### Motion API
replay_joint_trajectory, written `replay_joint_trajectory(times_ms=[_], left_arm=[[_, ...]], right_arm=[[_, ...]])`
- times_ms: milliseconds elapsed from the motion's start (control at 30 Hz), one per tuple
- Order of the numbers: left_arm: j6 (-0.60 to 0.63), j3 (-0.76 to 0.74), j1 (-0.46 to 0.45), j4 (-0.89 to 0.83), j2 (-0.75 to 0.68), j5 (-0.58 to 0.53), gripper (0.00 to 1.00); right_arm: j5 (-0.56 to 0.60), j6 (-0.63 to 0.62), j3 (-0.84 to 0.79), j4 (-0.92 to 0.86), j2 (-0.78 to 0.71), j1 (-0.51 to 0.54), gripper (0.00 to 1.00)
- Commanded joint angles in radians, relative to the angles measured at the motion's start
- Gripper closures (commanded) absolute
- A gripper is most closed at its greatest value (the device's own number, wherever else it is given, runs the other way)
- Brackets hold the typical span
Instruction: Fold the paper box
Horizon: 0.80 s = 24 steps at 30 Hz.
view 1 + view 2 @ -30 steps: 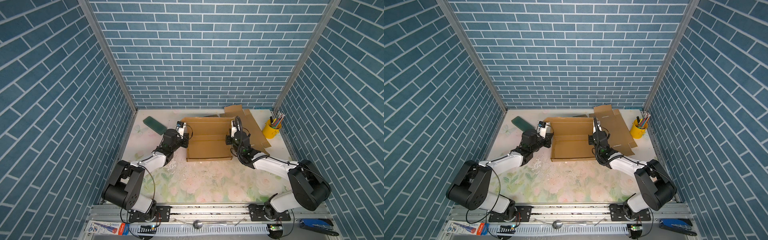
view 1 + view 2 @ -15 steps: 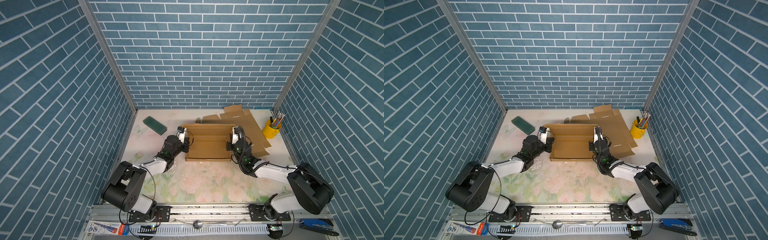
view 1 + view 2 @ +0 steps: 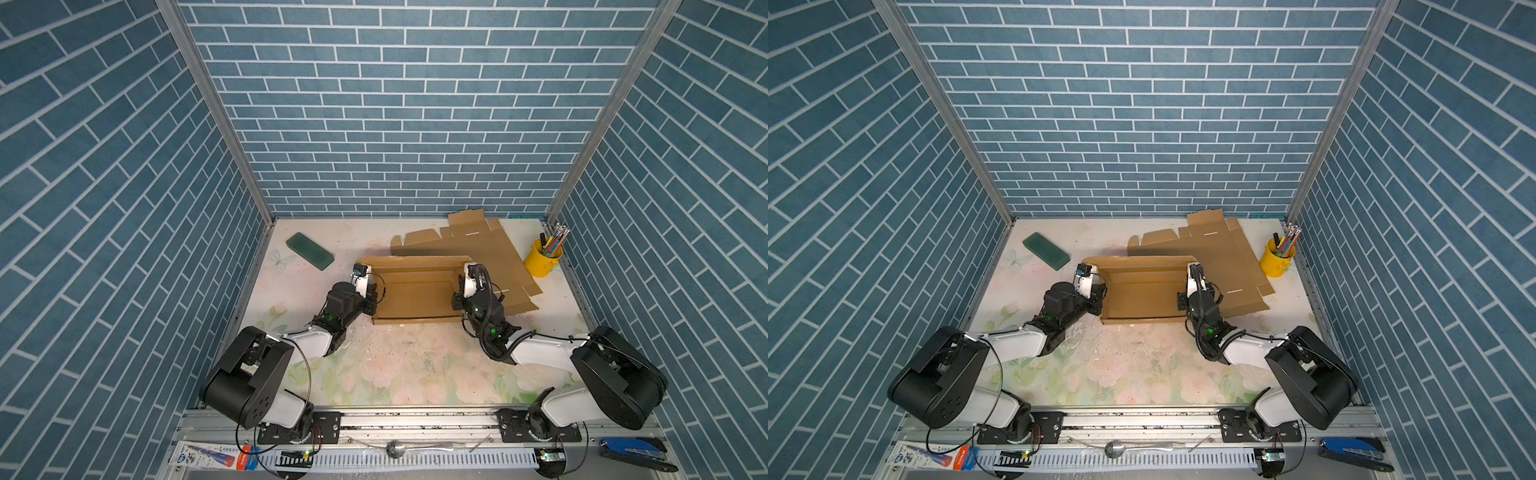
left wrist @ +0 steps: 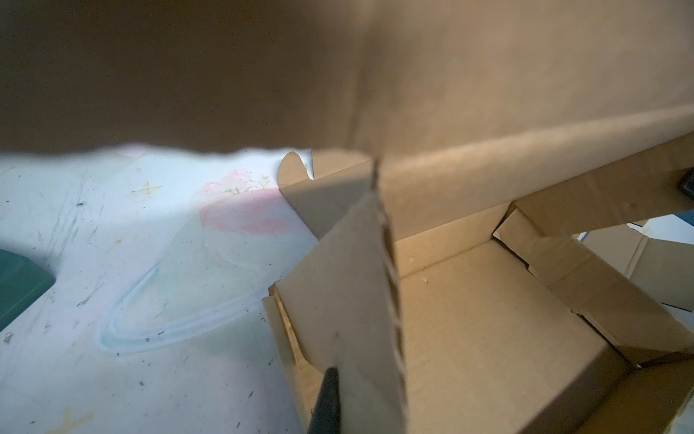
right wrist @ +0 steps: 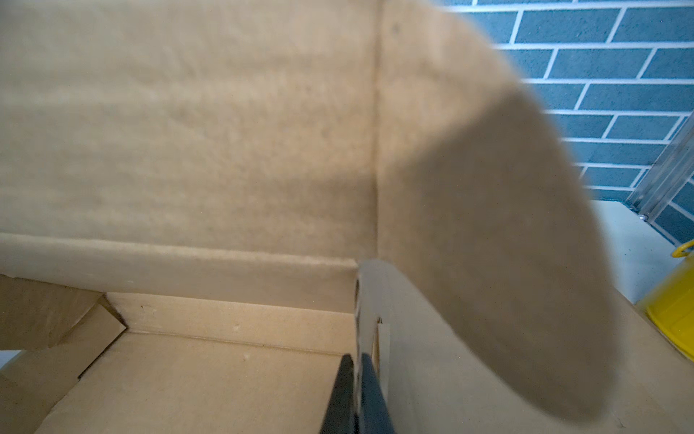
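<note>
The paper box (image 3: 415, 297) (image 3: 1142, 297) sat on the table (image 3: 395, 365) a little behind its middle, between the two arms. Its base was open at the top, with a low front wall toward the robot. Its lid (image 3: 415, 264) rose from the rear edge and leaned forward over the inside.

The left pincer (image 3: 376, 296) (image 3: 1100, 298) was at the lid's left side flap and the right pincer (image 3: 457, 297) (image 3: 1181, 300) at its right side flap. Both were closed onto the cardboard. In the left wrist view one dark finger (image 4: 326, 398) lay against the outside of the upright flap, with the box floor (image 4: 488, 338) beyond it. The cardboard hid the other finger. In the right wrist view two dark fingers (image 5: 340, 394) pinched the thin edge of the lid's side flap between them, with the lid's underside filling the space above.

A flat cardboard sheet (image 3: 486, 245) (image 3: 1221, 249) lay behind and to the right of the box, and its near edge passed under the right arm's wrist. A yellow cup (image 3: 540, 262) (image 3: 1277, 262) of pencils (image 3: 555, 239) stood just beside the sheet, near the right wall. A green block (image 3: 309, 250) (image 3: 1045, 250) lay well apart from the box at the rear left of the table.
</note>
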Motion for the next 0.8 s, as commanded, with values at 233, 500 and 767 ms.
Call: replay_joint_trajectory(times_ms=[233, 500, 767], left_arm=[[0.001, -0.066, -0.033, -0.102, -0.002, 0.032, 0.96], [0.033, -0.081, -0.042, -0.137, -0.014, 0.004, 0.97], [0.058, -0.09, -0.05, -0.157, -0.04, -0.028, 0.97]], right_arm=[[-0.067, 0.034, -0.117, -0.03, -0.014, 0.028, 1.0], [-0.113, 0.027, -0.121, -0.1, -0.061, 0.024, 1.0], [-0.288, -0.019, -0.044, -0.49, -0.277, -0.022, 0.75]])
